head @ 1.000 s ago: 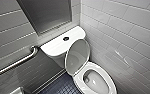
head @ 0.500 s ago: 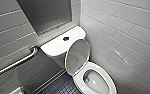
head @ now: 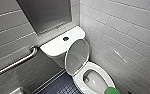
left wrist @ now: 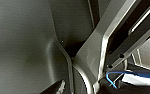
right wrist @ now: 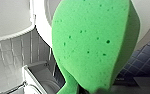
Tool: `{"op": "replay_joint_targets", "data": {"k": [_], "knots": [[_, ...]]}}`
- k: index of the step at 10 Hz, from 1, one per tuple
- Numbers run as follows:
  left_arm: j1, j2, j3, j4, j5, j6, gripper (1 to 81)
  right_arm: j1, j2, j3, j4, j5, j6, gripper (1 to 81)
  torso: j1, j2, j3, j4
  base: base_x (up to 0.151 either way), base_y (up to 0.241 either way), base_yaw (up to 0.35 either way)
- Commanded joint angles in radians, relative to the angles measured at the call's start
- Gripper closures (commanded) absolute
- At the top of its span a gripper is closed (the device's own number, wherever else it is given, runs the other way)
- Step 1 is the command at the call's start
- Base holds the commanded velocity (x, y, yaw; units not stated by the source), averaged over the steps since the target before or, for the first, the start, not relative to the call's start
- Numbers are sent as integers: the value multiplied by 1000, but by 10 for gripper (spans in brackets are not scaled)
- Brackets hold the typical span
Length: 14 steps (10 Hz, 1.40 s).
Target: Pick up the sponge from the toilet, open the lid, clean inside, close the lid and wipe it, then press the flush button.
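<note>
Moved: sponge into head view since half a second ago.
Counts: one sponge (head: 111,90), one toilet (head: 91,65), one lid (head: 77,58), one flush button (head: 65,38), one grab bar (head: 16,62).
Sponge place: over toilet's near rim, hiding part of it.
Lid: raised.
right gripper (right wrist: 91,89): jaws clamped on sponge.
left gripper: jaws, cannot tell.
Around: tiled wall (head: 121,32), dark blue floor (head: 61,86).

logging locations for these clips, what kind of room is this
A bathroom, likely an accessible stall: a white toilet with its lid raised, a metal grab bar on the tiled wall.
</note>
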Motion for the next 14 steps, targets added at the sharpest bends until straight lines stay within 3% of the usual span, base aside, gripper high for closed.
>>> {"op": "replay_joint_targets", "data": {"k": [1, 4, 7, 9, 11, 12, 14], "knots": [[5, -17, 26, 3, 75, 5, 10, 264, 92, -3, 4, -287, 38, 811, 0, 0, 0, 0, 0, 0, 0], [0, -19, 23, 2, 77, 5, 10, 359, 262, -132, 2, -379, 47, 811, 0, -1, 0, 0, 0, 0, 0], [-1, -17, 21, 0, 77, 3, 10, 446, 415, -273, 5, -381, 48, 811, 0, -1, 0, 0, 0, 0, 0], [-1, -17, 21, 0, 77, 3, 10, 466, 522, -372, -2, -347, 45, 811, 0, -1, 0, 0, 0, 0, 0], [-2, -19, 18, 0, 77, 3, 10, 465, 600, -451, 7, -209, 56, 811, 0, 0, 0, 0, 0, 0, 0], [-3, -19, 18, 0, 77, 3, 10, 476, 658, -501, 4, -192, 91, 811, 0, 0, 0, 0, 0, 0, 0], [-3, -23, 18, -1, 77, 3, 10, 493, 761, -589, 5, -194, 97, 811, 0, 0, 0, 0, 0, 0, 0]]}}
